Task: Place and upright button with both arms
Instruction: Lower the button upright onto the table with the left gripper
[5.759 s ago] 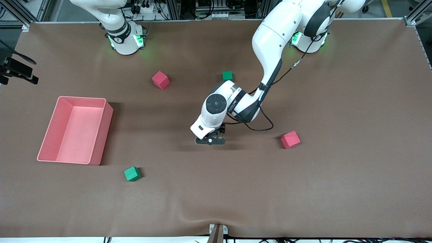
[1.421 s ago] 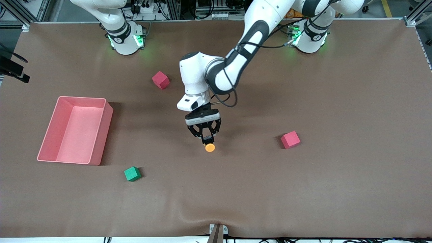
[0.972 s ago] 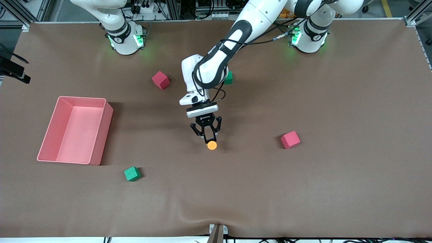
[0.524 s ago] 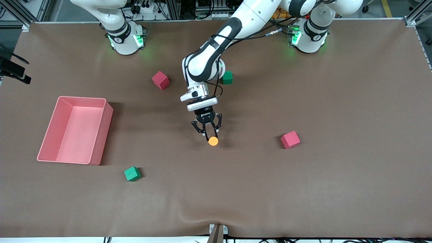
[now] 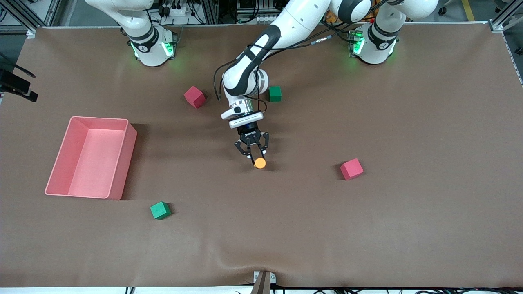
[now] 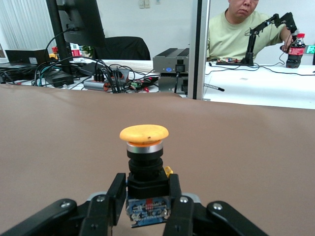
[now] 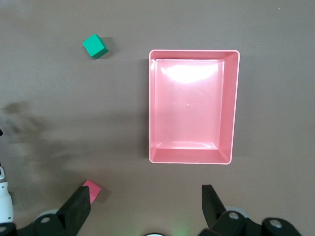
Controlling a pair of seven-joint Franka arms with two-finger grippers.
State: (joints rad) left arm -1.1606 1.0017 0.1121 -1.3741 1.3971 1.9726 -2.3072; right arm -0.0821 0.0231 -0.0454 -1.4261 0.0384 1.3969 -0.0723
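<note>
**Left gripper clamps the button by its body over mid-table**

Left gripper (image 5: 255,155) is clenched on the button (image 5: 260,163), with the two fingers (image 6: 109,199) pinching the short black body from either side, low on the housing near its blue base. In the left wrist view the round orange cap stands clear of the fingertips, pointing straight away from the palm, and a metal collar sits between cap and body. Seen from the front camera, the button sits at the very tip of the gripper, over the bare brown table (image 5: 408,228), just below the green cube (image 5: 275,93) beside the arm's wrist and well left of the right-hand red cube (image 5: 351,169).

By its look the button is light and rigid, hard plastic with a smooth, rounded cap. The cap would likely slip or depress under a pinch, so the squarer black body is the better place to take hold, as it is held now. With so small a base it may topple when set down, so it should be lowered gently.

Right gripper (image 7: 147,211) waits with its jaws spread and empty, high over the pink tray (image 7: 233,108).
</note>
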